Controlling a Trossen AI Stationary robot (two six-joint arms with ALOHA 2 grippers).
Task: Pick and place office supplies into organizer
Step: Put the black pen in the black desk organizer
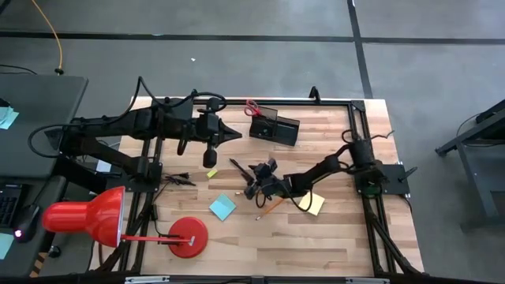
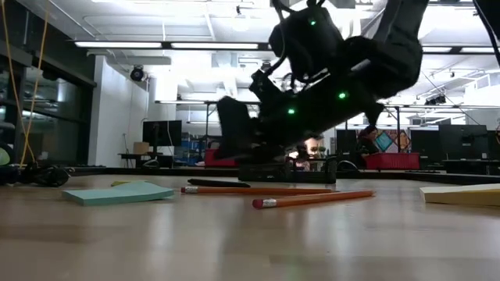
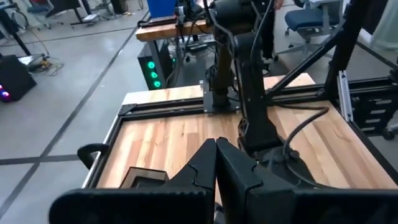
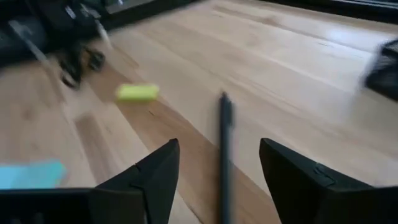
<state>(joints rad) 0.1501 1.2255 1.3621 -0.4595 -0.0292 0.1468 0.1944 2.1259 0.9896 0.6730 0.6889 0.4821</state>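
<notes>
Straddling a black pen (image 4: pixel 225 149) with the right hand (image 4: pixel 219 149), fingers spread wide, one on each side of the barrel and not yet touching it. Judging by that, lined up for a pinch across the pen's width, low over the surface (image 1: pixel 331 237), as the low view shows. Keeping the fingers parallel to the barrel's sides likely helps against rolling the pen away at closure.

Waiting with the left hand (image 3: pixel 216 146) pressed together on nothing, raised above the surface near the organizer (image 1: pixel 274 127), probably parked clear of the right arm's path.

Standing at the far edge of the surface, the organizer, with the red-handled scissors (image 1: pixel 252 106) at its far corner, seemingly already stowed. Lying loose near the right hand: two orange pencils (image 2: pixel 312 200) just beside it, a blue sticky-note pad (image 1: pixel 222 207) nearer the front edge, a yellow pad (image 1: pixel 311 203) under the right forearm's line, and a tiny yellow block (image 4: pixel 137 93) a little beyond the pen. Sitting off to the left, a red desk lamp (image 1: pixel 87 217), no part of the job.

Showing no readable brand, label or writing on any item.
</notes>
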